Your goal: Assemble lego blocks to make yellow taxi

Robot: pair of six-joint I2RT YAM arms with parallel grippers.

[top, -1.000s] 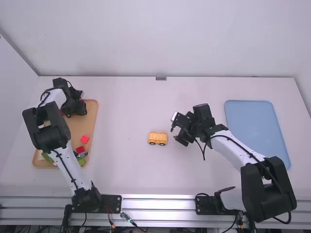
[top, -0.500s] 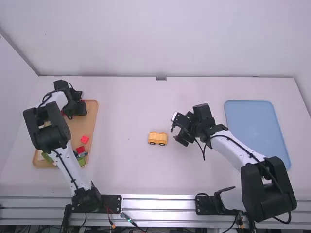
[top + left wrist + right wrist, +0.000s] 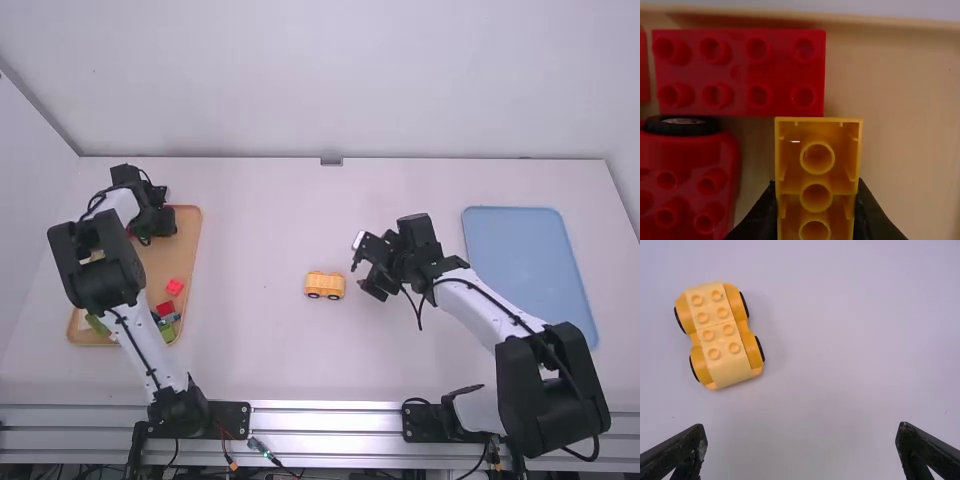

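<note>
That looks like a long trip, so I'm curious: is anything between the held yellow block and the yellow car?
Only the tray's rim lies between the yellow block and the yellow car; past it, nothing visible stands in the way.

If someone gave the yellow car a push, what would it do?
The yellow car would probably roll, since it has black wheels on both sides. It likely wouldn't tip easily, because it sits low and wide. It should feel stiff, as its body looks like hard, knobbly plastic.
</note>
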